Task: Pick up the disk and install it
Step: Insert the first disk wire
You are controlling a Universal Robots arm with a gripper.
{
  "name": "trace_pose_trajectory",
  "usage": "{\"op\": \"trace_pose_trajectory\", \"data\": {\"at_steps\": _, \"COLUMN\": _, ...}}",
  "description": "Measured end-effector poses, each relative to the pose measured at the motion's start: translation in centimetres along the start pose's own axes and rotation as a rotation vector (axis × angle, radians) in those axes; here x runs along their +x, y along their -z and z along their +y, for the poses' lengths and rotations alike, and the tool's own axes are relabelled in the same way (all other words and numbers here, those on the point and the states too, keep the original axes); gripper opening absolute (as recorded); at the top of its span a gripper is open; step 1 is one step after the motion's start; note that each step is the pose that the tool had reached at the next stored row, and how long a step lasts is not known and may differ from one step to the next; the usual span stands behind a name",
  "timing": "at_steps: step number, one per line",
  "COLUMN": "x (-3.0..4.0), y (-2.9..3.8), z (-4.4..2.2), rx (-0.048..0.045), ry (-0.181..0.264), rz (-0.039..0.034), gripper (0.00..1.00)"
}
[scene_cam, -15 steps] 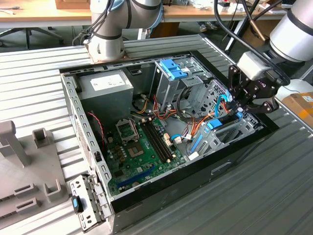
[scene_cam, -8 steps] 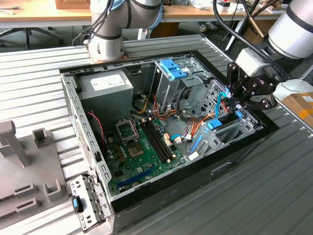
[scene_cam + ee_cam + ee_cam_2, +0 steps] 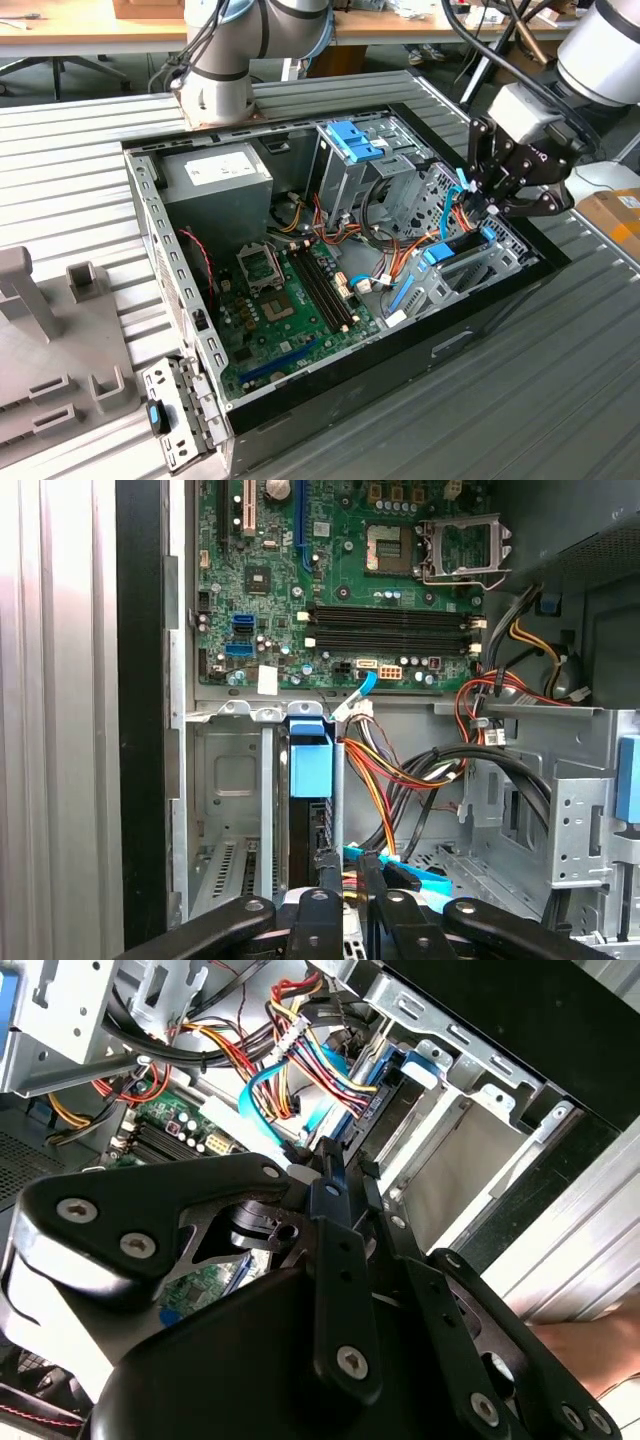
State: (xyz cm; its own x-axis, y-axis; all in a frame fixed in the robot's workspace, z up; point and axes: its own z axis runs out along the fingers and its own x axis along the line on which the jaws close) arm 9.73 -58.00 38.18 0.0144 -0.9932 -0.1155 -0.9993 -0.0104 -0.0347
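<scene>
Sitting well apart from the black articulated claw (image 3: 487,200), across the open black computer case (image 3: 420,362) on the ribbed grey metal desk (image 3: 80,130), was a grey power-supply box with a white sticker (image 3: 215,185). Nearer the claw lay the green motherboard (image 3: 290,300), then a bare metal cage topped by a blue plastic latch (image 3: 352,140).

In the first wrist view the flat metal disk (image 3: 306,820), seen edge-on as a dark slab capped by a blue plastic rail, stood in the grey metal drive bay (image 3: 230,810). It was directly ahead of the claw's tips and seemingly touching them.

The claw was drawn together, with something most likely clamped in it.

Red, orange and yellow wires (image 3: 400,780) and a blue flat cable (image 3: 410,878) crowded just beside it. A push could snag them, or cock the disk in its rails and jam it.
</scene>
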Motion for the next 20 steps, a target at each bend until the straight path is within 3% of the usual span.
{"op": "trace_pose_trajectory", "data": {"at_steps": 5, "x": -0.32, "y": 0.64, "z": -0.03, "rx": 0.0000, "ry": 0.000, "rz": 0.0001, "gripper": 0.21}}
{"op": "trace_pose_trajectory", "data": {"at_steps": 8, "x": -0.31, "y": 0.62, "z": -0.02, "rx": 0.0000, "ry": 0.000, "rz": -0.0002, "gripper": 0.21}}
{"op": "trace_pose_trajectory", "data": {"at_steps": 14, "x": -0.16, "y": -0.72, "z": -0.07, "rx": 0.0000, "ry": 0.000, "rz": -0.0020, "gripper": 0.21}}
{"op": "trace_pose_trajectory", "data": {"at_steps": 16, "x": -0.17, "y": -0.73, "z": -0.15, "rx": 0.0000, "ry": 0.000, "rz": -0.0017, "gripper": 0.21}}
{"op": "trace_pose_trajectory", "data": {"at_steps": 20, "x": -0.14, "y": -0.84, "z": -1.62, "rx": -0.0045, "ry": -0.001, "rz": -0.0010, "gripper": 0.21}}
